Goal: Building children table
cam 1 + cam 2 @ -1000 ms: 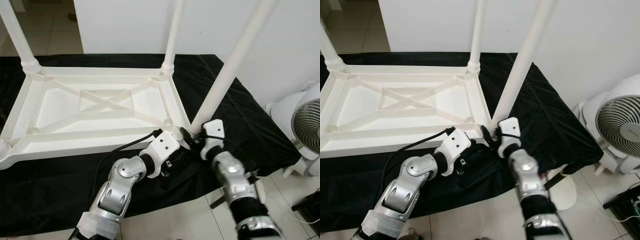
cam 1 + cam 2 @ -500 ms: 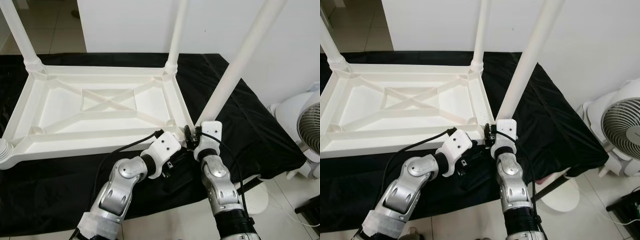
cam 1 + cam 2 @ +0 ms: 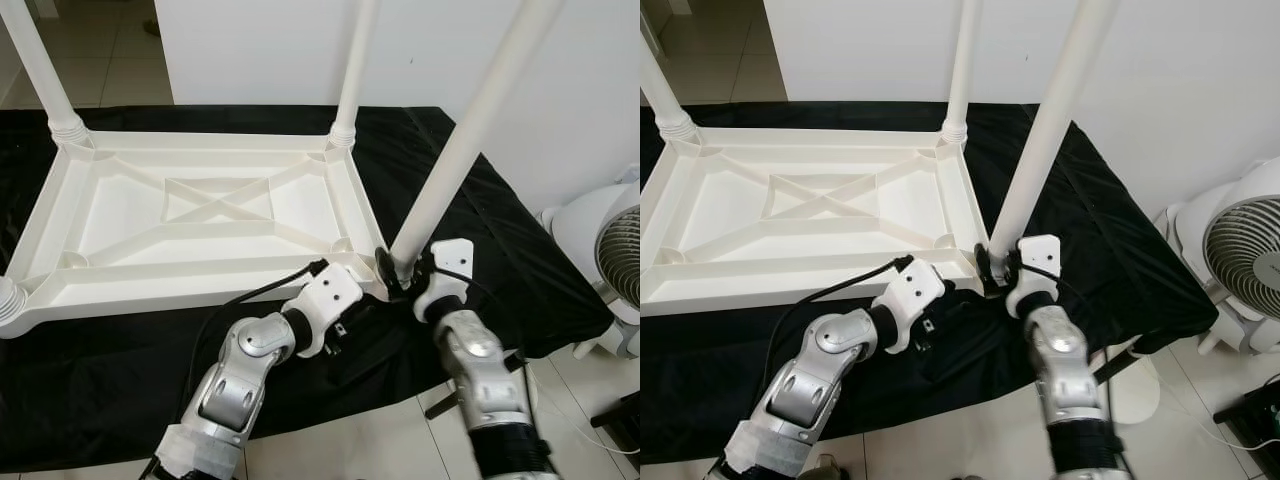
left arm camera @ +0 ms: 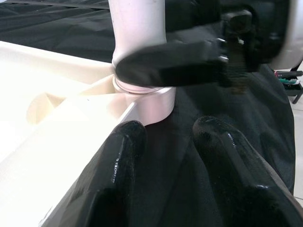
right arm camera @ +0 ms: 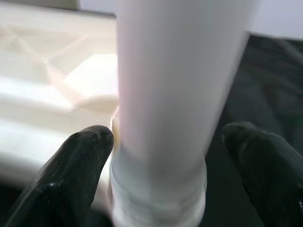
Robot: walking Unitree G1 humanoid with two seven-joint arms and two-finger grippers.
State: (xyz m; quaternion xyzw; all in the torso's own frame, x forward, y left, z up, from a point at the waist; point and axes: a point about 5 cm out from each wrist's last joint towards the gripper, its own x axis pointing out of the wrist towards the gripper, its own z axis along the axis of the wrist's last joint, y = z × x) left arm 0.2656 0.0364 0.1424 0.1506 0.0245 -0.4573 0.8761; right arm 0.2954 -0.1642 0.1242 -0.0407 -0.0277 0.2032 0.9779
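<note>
A white plastic children's table (image 3: 200, 270) lies upside down on a black cloth (image 3: 500, 230). Its near right leg (image 3: 460, 150) leans up from the corner socket. My right gripper (image 3: 400, 272) is open around that leg at its base, with a black finger on each side (image 5: 85, 156). In the left wrist view one right finger (image 4: 170, 66) lies across the leg just above the socket. My left gripper (image 4: 165, 137) stands open on the cloth just below the same corner, nothing between its fingers.
Two more legs (image 3: 355, 60) (image 3: 35, 70) stand upright at the far corners, and a leg base (image 3: 5, 300) shows at the near left. A white fan (image 3: 610, 260) stands on the tiled floor to the right. A white wall runs behind.
My right forearm has swung out to the right around the leg's base, after moving in to the left half a second ago. The left arm has stayed put.
</note>
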